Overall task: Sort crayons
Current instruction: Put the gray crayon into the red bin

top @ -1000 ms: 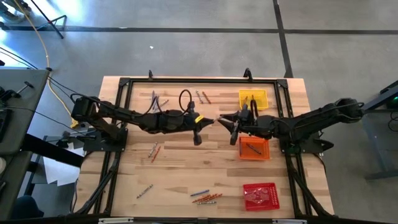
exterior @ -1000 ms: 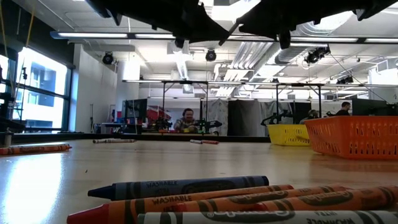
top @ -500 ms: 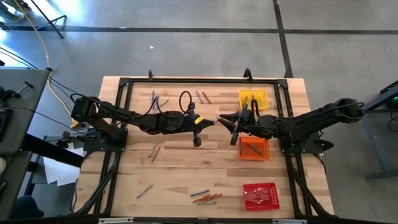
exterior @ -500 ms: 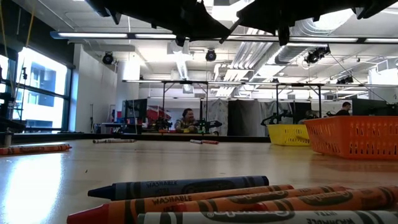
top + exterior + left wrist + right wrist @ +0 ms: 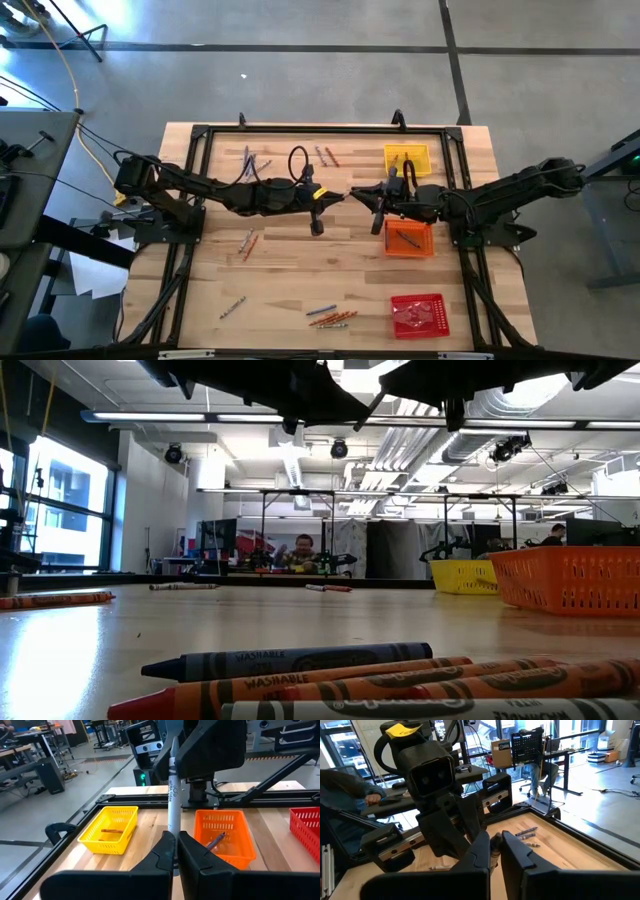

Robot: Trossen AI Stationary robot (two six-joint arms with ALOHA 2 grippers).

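A grey-white crayon (image 5: 173, 795) hangs in the air over the table's middle, between my two grippers. My left gripper (image 5: 335, 196) is shut on one end and my right gripper (image 5: 362, 193) is shut on the other. Other crayons lie flat on the wood: a group near the front edge (image 5: 330, 317), a pair at the left (image 5: 248, 241), and more at the far side (image 5: 255, 160) (image 5: 326, 155). The orange tray (image 5: 409, 238) holds one crayon and the yellow tray (image 5: 407, 158) holds two. My left gripper pinches the crayon's end (image 5: 173, 836) between its two fingers, coming level from the table's left, with the fingers along the crayon. The crayon is clear of the table. My right gripper pinches the opposite end (image 5: 495, 844) between its two fingers, coming level from the table's right. The crayon spans the gap to the left gripper.
A red tray (image 5: 418, 314) stands at the front right. A black frame (image 5: 200, 135) rims the table. A loose crayon (image 5: 232, 307) lies at the front left. In the low view, people sit at benches beyond the far edge (image 5: 303, 552).
My right gripper has shut on the crayon's free end, while my left gripper has kept hold of the other end. Both arms have stayed almost where they were, and the crayon has stayed in the air.
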